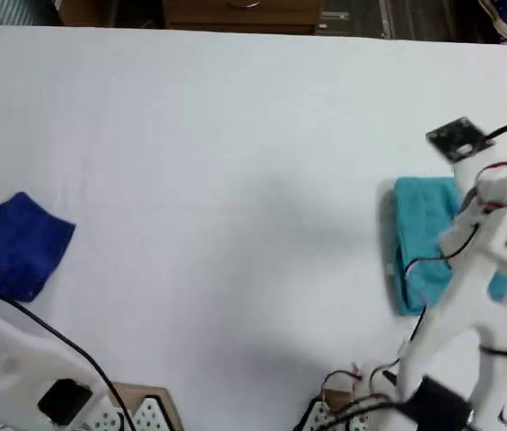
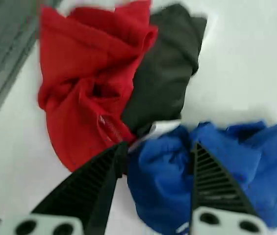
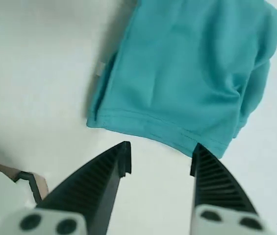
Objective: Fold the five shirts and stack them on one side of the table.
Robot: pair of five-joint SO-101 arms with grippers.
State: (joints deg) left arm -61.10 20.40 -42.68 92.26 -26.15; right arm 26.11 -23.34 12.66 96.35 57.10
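The left gripper (image 2: 159,149) has its two black fingers (image 2: 96,188) spread wide, with nothing clamped between them. A crumpled blue shirt (image 2: 241,161) lies bunched in the gap between the fingertips and spreads out past one of them. Whether the tips touch the cloth cannot be told. Just beyond the other fingertip sits a rumpled red shirt (image 2: 79,93). A black shirt (image 2: 167,73) lies against it, farther out from the tips and touching the blue one. The right gripper (image 3: 161,147) is spread just as wide and holds nothing. A teal shirt (image 3: 187,73), folded into a flat rectangle, lies on the white table (image 3: 35,63) just ahead of the fingertips. Its hemmed edge runs across the gap between them, close to the tips but apart from them. In the high view the teal shirt lies near one side of the table under the right arm, and the blue shirt is well apart at the opposite edge.
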